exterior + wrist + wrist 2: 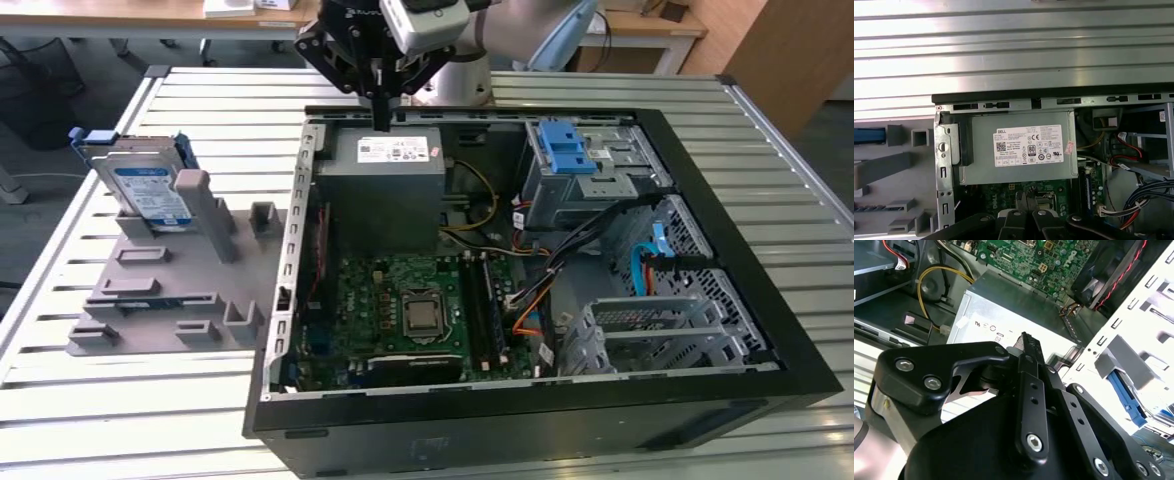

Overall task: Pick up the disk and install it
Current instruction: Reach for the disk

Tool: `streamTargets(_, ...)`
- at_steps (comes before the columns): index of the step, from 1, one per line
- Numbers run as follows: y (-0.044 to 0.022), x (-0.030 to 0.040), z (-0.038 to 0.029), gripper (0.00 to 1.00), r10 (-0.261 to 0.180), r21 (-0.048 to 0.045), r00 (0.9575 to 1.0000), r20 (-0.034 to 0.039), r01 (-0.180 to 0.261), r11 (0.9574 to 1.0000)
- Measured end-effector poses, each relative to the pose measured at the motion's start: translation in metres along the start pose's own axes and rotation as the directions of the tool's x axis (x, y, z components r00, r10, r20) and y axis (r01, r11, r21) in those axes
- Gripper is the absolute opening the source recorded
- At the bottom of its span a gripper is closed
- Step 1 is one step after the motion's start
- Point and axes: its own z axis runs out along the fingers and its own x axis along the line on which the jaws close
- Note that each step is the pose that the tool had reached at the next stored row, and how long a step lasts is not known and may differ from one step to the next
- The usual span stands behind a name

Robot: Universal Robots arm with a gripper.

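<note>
Claw closed, empty, above grey box; disk upright in stand, well apart.

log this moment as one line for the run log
hand: shut, empty, over grey box in case | disk: standing on edge in grey holder, exterior view's left, untouched | install: not done

- Exterior view: even bright light, soft shadow inside the computer case.
- First wrist view: glare on the slatted table.
- Second wrist view: highlights burnt white.
</note>
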Motion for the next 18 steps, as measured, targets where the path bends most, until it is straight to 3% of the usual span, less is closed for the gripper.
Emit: streamTargets(18,-0.0008,0.0099,0.0009,0.11,0.0,0.0,1.0,0.0,0.0,1.0)
